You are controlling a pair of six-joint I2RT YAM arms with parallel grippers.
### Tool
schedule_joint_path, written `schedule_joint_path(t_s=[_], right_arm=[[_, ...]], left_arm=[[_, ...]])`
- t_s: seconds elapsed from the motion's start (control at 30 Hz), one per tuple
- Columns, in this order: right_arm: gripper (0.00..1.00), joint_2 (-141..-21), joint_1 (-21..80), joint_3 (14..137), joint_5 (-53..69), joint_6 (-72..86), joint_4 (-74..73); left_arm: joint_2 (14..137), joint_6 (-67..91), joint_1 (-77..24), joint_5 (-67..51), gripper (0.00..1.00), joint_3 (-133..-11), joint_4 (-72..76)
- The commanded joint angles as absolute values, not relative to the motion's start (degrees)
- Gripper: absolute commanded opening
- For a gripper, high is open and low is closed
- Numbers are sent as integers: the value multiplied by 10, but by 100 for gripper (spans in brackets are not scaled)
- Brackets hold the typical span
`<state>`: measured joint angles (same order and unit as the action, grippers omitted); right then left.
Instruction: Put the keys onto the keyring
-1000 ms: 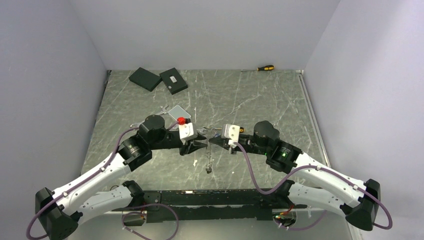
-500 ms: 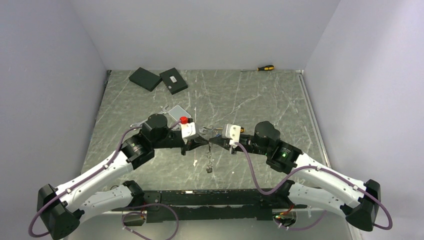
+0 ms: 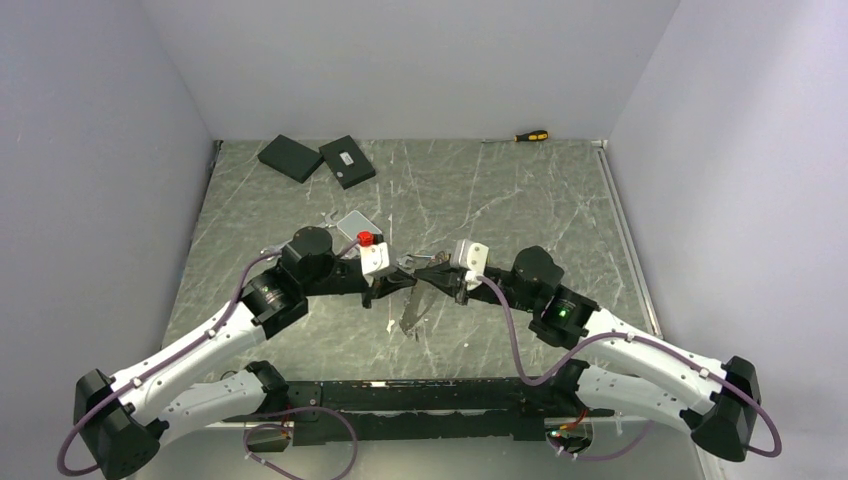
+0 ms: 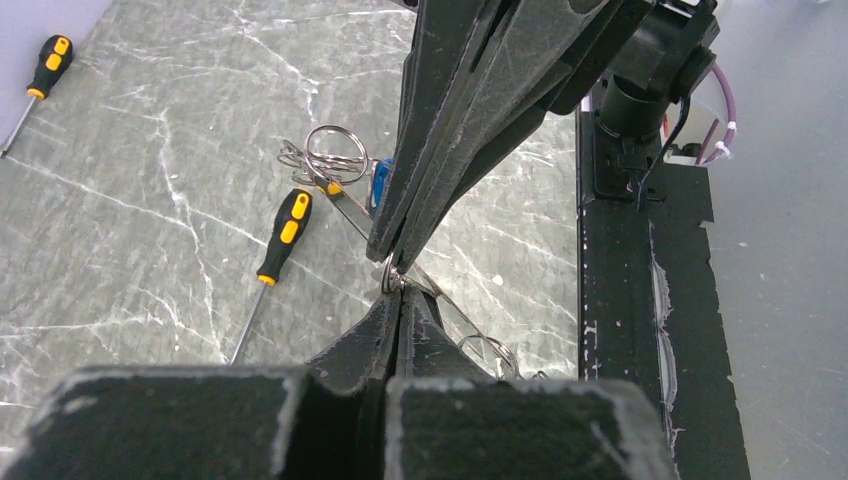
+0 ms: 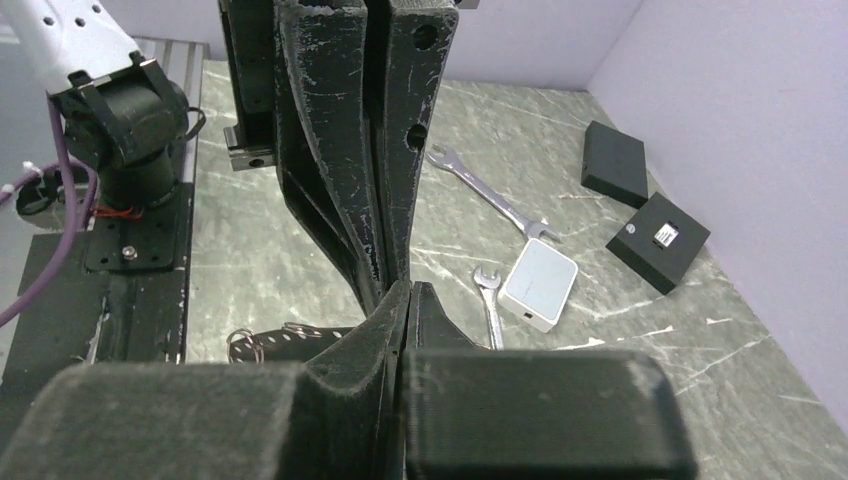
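Top camera looks down from behind over the whole table (image 3: 520,190); 2 wrist cameras face each other closely; all share the table's middle.

left end effector (image 3: 406,286) | right end effector (image 3: 428,282) | tips touching, both clamped on keyring (image 3: 411,312) | it hangs tilted below them

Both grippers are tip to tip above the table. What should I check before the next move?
1. Left gripper shut: ok.
2. Right gripper shut: ok.
3. Thin silver metal keyring at the meeting tips: ok.
4. Which gripper actually holds it: cannot tell.
5. Blue-headed key on the keyring: ok, it hangs with it above the grey marbled table.
6. Orange-and-black screwdriver clear of the tips: ok.
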<state>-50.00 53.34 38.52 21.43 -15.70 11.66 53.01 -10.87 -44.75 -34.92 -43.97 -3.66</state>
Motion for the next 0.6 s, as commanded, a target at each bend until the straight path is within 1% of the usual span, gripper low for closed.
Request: schedule_joint_path(t_s=[0.0, 0.3, 0.33, 0.4, 0.47, 0.57], right_arm=[[0, -506, 533, 388, 189, -128, 236], [0, -525, 533, 368, 166, -84, 316], [0, -527, 533, 370, 167, -85, 314], [0, -526, 533, 371, 171, -88, 308], [0, -518, 533, 369, 177, -96, 301], [0, -504, 532, 366, 194, -103, 289]], left_arm=[[519, -107, -449, -369, 0, -442, -25], [512, -106, -448, -365, 0, -440, -25], [512, -106, -449, -364, 4, -442, -27], [510, -108, -449, -362, 17, -443, -36], [505, -111, -448, -354, 28, -443, -44], [491, -115, -449, -338, 38, -439, -47]])
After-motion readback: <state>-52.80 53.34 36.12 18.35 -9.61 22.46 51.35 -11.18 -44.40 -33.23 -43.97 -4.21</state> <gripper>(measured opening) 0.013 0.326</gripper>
